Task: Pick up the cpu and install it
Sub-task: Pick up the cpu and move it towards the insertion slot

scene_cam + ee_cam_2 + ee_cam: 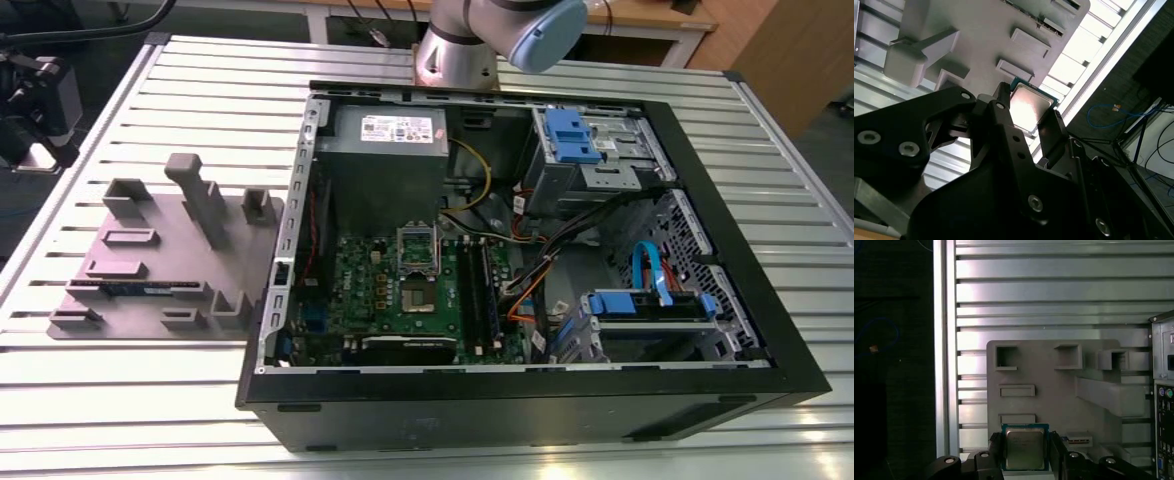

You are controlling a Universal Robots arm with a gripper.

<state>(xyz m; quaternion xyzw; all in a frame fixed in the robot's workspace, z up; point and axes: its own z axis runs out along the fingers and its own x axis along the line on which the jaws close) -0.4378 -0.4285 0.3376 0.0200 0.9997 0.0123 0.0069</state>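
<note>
The cpu point(1025, 447) is a small square chip with a shiny silver top and a thin green rim. It sits between the two black fingers of my gripper point(1025, 452), which is shut on its opposite edges. In the second wrist view the cpu point(1030, 106) catches the light between the same fingers point(1002, 107) of the gripper point(1027, 114). It hangs over the grey fixture plate point(1054, 395), near the plate's edge. In the exterior view the green motherboard point(387, 300) lies inside the open computer case point(534, 385), its dark metal-framed socket point(418, 290) uncovered.
The grey fixture plate point(147, 270) with raised blocks and slots lies on the slatted metal table point(200, 80), at the exterior view's left of the case. The arm's base and a blue-capped joint point(501, 35) stand behind the case. Cables and blue drive bays point(641, 300) fill the case's other side.
</note>
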